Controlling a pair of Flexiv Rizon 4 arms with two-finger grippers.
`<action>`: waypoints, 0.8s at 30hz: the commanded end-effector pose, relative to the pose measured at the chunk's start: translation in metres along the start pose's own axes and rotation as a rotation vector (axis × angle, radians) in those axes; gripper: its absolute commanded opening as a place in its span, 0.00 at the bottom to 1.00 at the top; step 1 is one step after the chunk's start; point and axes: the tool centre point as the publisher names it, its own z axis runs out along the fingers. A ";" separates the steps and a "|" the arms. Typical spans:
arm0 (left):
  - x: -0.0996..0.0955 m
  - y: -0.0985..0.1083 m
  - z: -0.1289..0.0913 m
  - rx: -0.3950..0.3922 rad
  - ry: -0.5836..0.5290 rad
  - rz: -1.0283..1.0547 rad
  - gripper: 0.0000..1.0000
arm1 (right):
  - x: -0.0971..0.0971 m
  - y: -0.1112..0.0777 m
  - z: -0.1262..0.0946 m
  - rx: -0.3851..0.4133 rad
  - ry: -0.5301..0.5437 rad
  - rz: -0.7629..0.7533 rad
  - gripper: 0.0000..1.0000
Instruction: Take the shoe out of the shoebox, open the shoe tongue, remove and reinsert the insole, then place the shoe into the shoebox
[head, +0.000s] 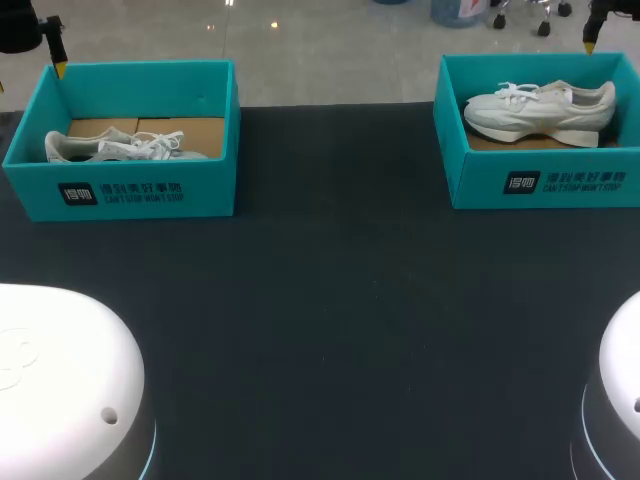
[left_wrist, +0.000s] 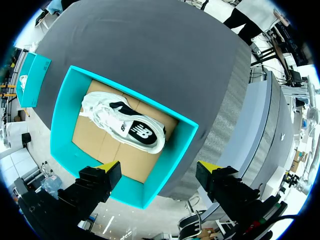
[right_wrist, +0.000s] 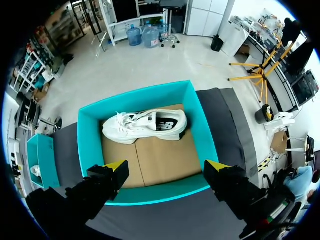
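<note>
Left shoe (left_wrist: 125, 122) lies ahead of parted left jaws, right shoe (right_wrist: 145, 125) ahead of parted right jaws.

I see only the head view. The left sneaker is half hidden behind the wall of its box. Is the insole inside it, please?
Observer: Yes. In the left wrist view the black insole lies inside the left sneaker, with the opening upward.
Operator: Are the jaws of the left gripper open?
Observer: Open and empty; the left gripper hangs above the left shoebox.
Operator: And the right side?
Observer: The right gripper is open too, above the right shoebox.
</note>
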 end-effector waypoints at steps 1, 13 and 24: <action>0.000 0.000 0.000 -0.001 0.001 0.001 1.00 | -0.001 0.008 0.002 0.076 0.003 0.000 1.00; 0.000 0.000 0.000 -0.001 0.001 0.001 1.00 | -0.001 0.014 0.017 0.065 0.001 0.012 1.00; 0.000 0.000 0.000 -0.001 0.001 0.001 1.00 | -0.012 0.035 0.062 0.076 -0.035 0.050 1.00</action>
